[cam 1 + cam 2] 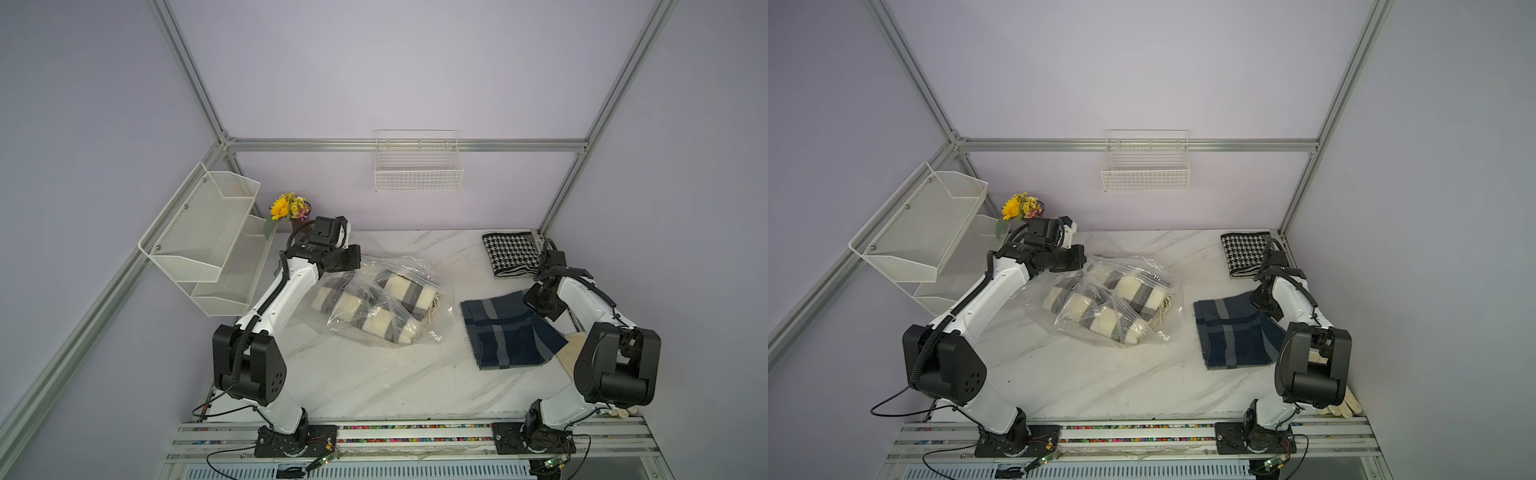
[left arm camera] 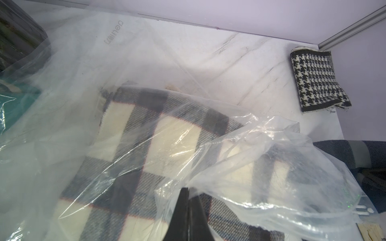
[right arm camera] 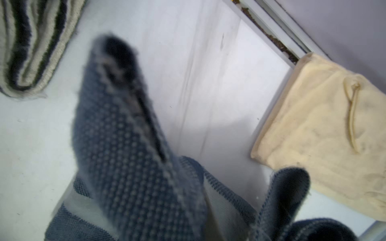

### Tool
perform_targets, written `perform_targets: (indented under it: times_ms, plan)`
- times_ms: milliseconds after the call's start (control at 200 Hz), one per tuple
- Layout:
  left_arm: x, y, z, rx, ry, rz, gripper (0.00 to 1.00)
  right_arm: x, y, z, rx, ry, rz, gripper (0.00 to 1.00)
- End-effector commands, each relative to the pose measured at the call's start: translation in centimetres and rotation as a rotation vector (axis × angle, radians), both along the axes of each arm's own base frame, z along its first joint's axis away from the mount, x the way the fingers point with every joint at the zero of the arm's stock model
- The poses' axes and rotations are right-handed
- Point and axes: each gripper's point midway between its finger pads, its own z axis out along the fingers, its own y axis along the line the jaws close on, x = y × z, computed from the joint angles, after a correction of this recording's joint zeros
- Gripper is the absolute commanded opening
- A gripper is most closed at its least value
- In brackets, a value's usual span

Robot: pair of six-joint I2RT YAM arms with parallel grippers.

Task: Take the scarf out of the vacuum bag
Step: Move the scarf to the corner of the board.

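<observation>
Plainly the left gripper (image 2: 188,188) is the nearer one. Its black fingers are pressed together on a fold of the large crinkly transparent plastic vacuum bag (image 1: 409,268), at the bag's far corner on the left arm's side. The folded cream-and-grey checked woven scarf (image 1: 374,309) lies inside that bag on the white marbled tabletop (image 1: 374,382), just ahead of and below the pinch, toward the middle of the table. Its bundle runs slantwise from the left arm's side toward the right arm's, with a cream fringe (image 1: 434,303) at the end nearer the right arm. The right gripper (image 1: 540,309) is well apart from the bag. Its fingers are hidden, but its wrist view shows a corner of the navy blue woven scarf with grey bands (image 1: 507,332) drawn up in a peak toward the camera, so I judge it closed on that cloth. To my eye the scarf can only leave along its length, with the left holding the film back. I cannot tell where the bag's mouth is.
</observation>
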Motion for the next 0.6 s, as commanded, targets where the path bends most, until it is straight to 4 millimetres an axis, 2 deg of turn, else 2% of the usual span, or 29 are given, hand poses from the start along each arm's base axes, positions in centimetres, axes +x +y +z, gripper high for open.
perform_targets:
  times_ms: [0, 230, 355, 595]
  plan:
    - [0.6, 0.7, 3.4, -0.011, -0.124, 0.003, 0.00, 2.5, 0.0, 0.6, 0.038, -0.083, -0.043, 0.00]
    - [0.6, 0.4, 3.6, -0.026, -0.132, -0.011, 0.00, 3.2, 0.4, -1.1, 0.086, -0.079, -0.085, 0.00]
    - [0.5, 0.3, 3.8, -0.030, -0.134, -0.013, 0.00, 3.4, 0.1, -1.2, 0.083, -0.084, -0.101, 0.00]
    - [0.5, 0.3, 4.0, -0.032, -0.140, -0.018, 0.00, 2.9, -3.0, -1.3, 0.083, -0.089, -0.181, 0.00]
